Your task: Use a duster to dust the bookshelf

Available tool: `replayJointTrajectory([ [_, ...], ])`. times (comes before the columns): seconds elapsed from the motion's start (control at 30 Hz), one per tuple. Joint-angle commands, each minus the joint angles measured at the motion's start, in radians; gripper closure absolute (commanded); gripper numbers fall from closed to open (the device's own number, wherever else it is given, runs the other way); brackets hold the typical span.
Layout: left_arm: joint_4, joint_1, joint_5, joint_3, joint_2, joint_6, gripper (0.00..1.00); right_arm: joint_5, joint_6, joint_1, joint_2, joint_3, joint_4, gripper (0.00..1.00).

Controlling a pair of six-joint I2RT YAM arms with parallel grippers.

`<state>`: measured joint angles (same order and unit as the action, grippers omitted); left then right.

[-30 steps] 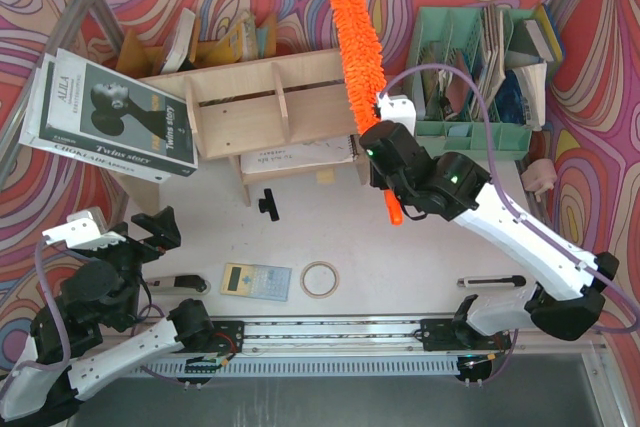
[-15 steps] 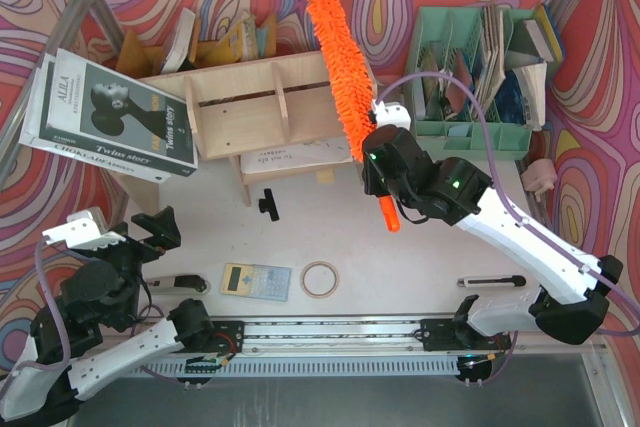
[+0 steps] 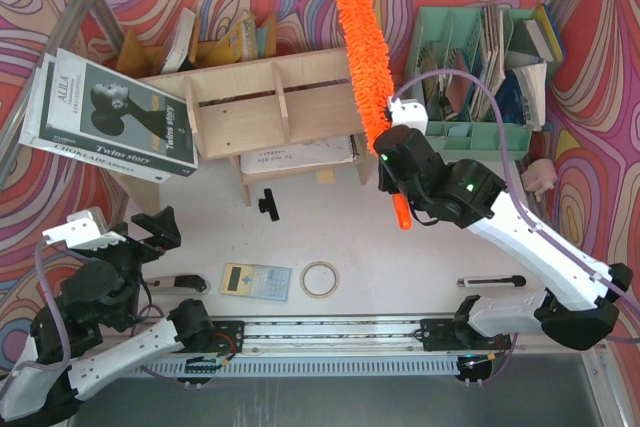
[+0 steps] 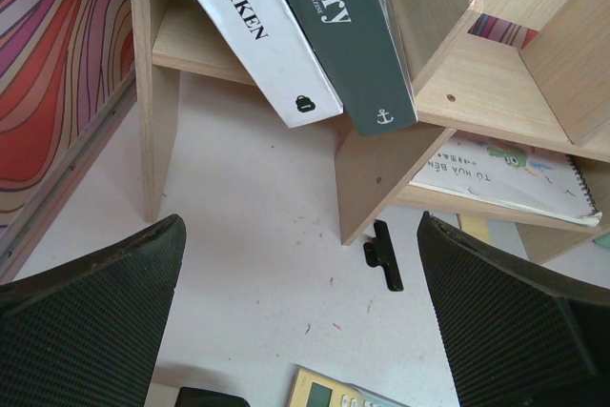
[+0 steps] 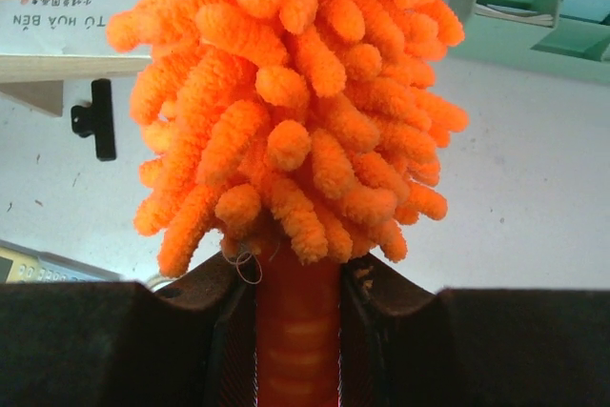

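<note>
The duster [image 3: 362,47] has a bright orange fluffy head that lies across the right end of the pale-wood bookshelf [image 3: 270,107], pointing to the far wall. My right gripper [image 3: 392,154] is shut on its smooth orange handle just below the head, and the handle's end sticks out toward me. In the right wrist view the handle sits clamped in the right gripper [image 5: 297,297], with the duster head [image 5: 295,92] filling the view and a bookshelf board [image 5: 67,69] at upper left. My left gripper [image 3: 152,235] stays open and empty at the near left; the left gripper [image 4: 300,235] faces the bookshelf [image 4: 448,83].
Large books [image 3: 110,117] lean on the shelf's left end. A mint-green organiser [image 3: 480,132] stands right of the shelf, with cardboard book holders [image 3: 215,42] behind. A notebook [image 3: 295,155] lies under the shelf. On the table are a black clip [image 3: 266,204], calculator [image 3: 255,280], tape ring [image 3: 320,279] and pen [image 3: 490,282].
The duster head swung left over the shelf top, then back right to the shelf's right end. My right wrist shifted slightly right. The left arm stayed still.
</note>
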<state>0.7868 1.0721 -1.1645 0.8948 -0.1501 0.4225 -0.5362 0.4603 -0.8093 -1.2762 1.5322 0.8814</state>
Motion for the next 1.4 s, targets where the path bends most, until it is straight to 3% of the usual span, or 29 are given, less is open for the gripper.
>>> replayJointTrajectory([
  [0.0, -0.004, 0.004, -0.015, -0.011, 0.002, -0.005, 0.01, -0.073, 0.013, 0.021, 0.052, 0.009, 0.005, 1.00],
  [0.47, -0.005, 0.003, -0.015, -0.012, -0.001, -0.005, 0.01, -0.004, -0.091, 0.135, 0.134, -0.153, -0.056, 1.00],
  [1.13, -0.008, 0.003, -0.028, -0.015, -0.020, -0.009, 0.01, 0.163, -0.192, 0.140, 0.223, -0.584, -0.359, 1.00],
  [1.37, -0.013, 0.003, -0.030, -0.015, -0.025, -0.014, 0.02, 0.152, -0.197, 0.141, 0.251, -0.673, -0.406, 1.00],
])
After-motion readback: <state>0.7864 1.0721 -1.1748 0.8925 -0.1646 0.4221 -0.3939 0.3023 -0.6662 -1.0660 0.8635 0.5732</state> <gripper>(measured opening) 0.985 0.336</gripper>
